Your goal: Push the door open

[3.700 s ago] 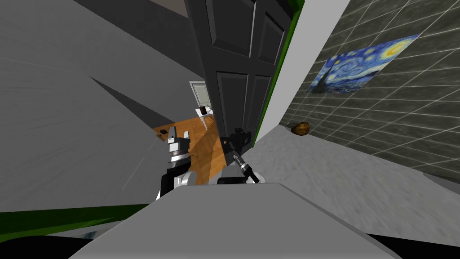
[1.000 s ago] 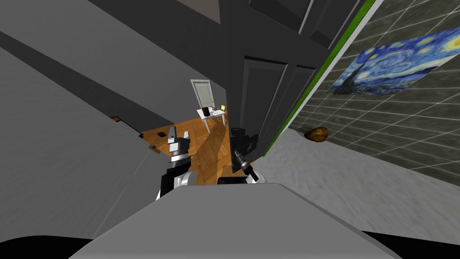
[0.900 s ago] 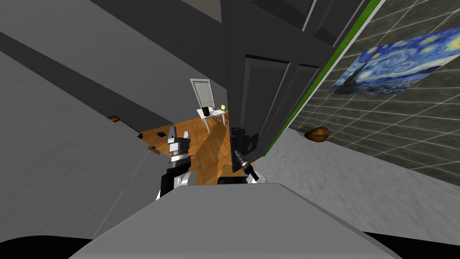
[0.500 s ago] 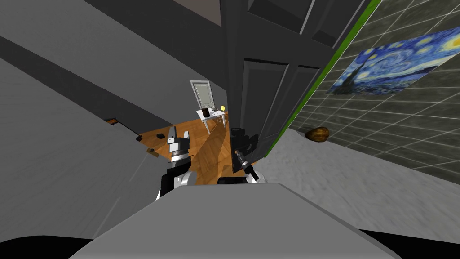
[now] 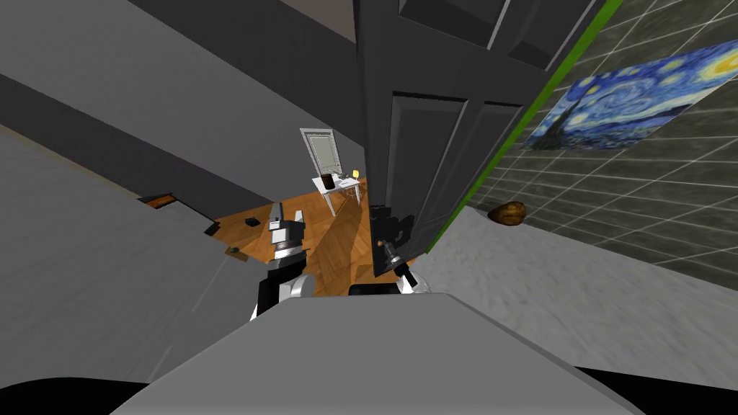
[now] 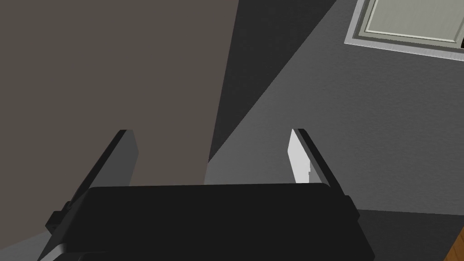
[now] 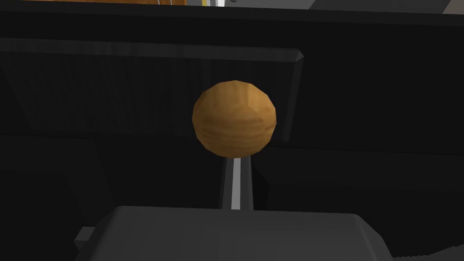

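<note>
one dark grey panelled door point(image 5: 432, 166), ajar, just ahead and slightly to my right. its hinge side looks to be along the green frame strip point(image 5: 504, 137). its free edge borders the gap onto the wooden floor point(image 5: 339, 241).

orientation: leaf upright, long axis vertical; the lean in the head view is the camera's. panelled face toward me, free edge pointing away into the far room.

right gripper point(image 5: 385, 229) is at the leaf near the free edge. wrist view: blades pressed together, holding nothing, tips just under the round brown knob point(image 7: 234, 118).

left gripper point(image 5: 287, 214) is apart from the door, over the gap, blades wide.

risks (judgement):
- closed blades make a narrow contact; against the round knob they could skid off, losing the push.
- leaf swings away from the arm; without the base following, contact may be lost.
- left gripper sits near the grey wall point(image 5: 108, 238) and could clip it while passing through.
</note>
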